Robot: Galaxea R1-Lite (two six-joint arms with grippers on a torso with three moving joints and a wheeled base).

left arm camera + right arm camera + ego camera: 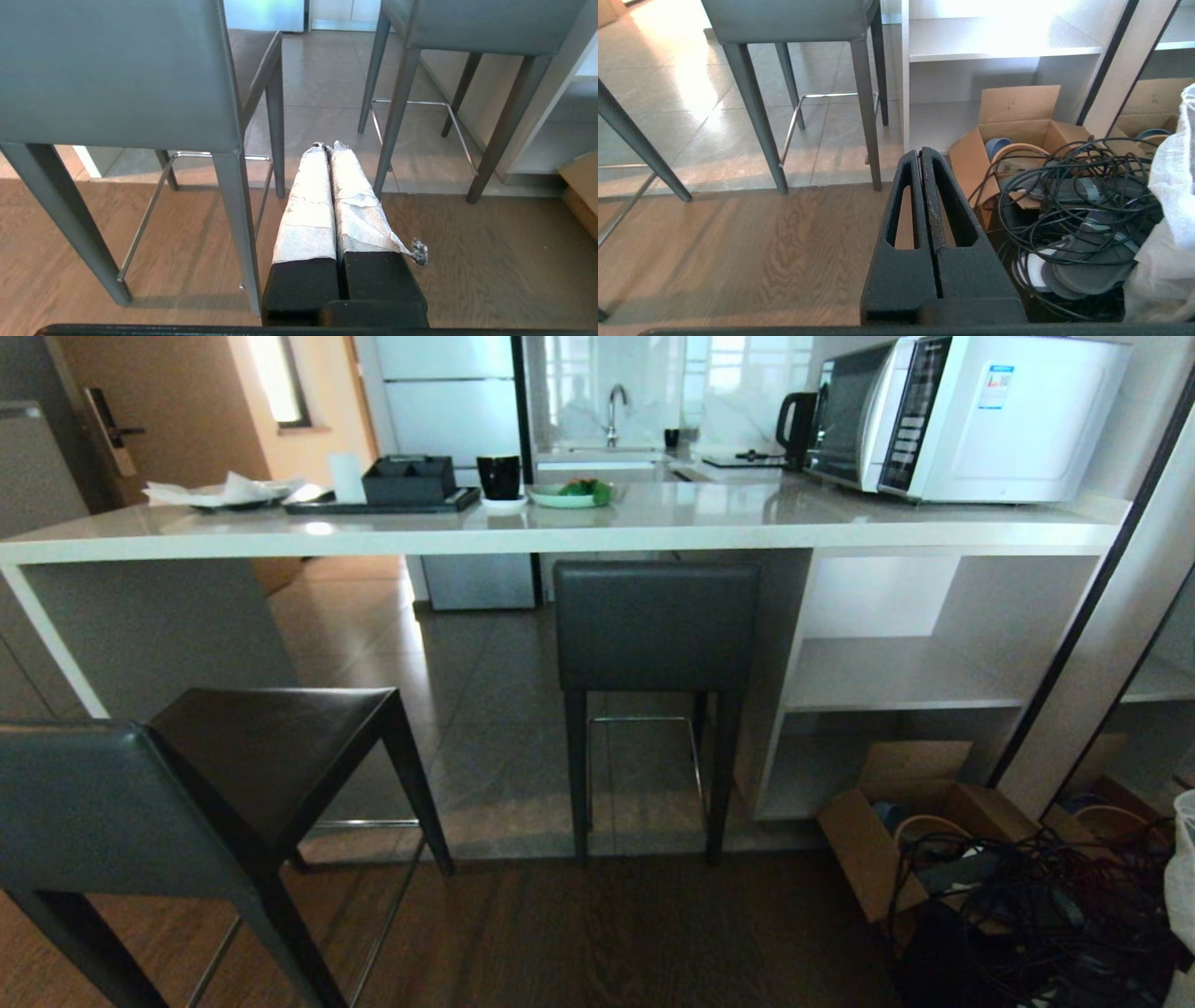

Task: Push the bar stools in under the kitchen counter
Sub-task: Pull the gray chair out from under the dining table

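Head view: the kitchen counter [560, 537] ran across the far side, its pale glossy top carrying a microwave [971, 415] at the right, a black cup [499, 477], a green plate [569, 495] and a dark tray [383, 504]. One of the bar stools, the far stool [655, 625], stood against the counter edge just left of the white shelves [896, 677], its backrest below the slab. The near stool [187, 784] stood at the near left, well out from the counter on the wooden floor, turned at an angle. A cardboard box [878, 821] and a tangle of black cables [1036, 896] lay at the near right. Neither arm showed here.

Left wrist view: the left gripper [328, 145], its fingers wrapped in white tape, was pressed together and empty above the floor, between the near stool [117, 70] and the far stool [467, 23].

Right wrist view: the right gripper [920, 151] was likewise closed on nothing, hanging beside the box [1008, 126] and cables [1078, 186], with the far stool [794, 18] beyond.
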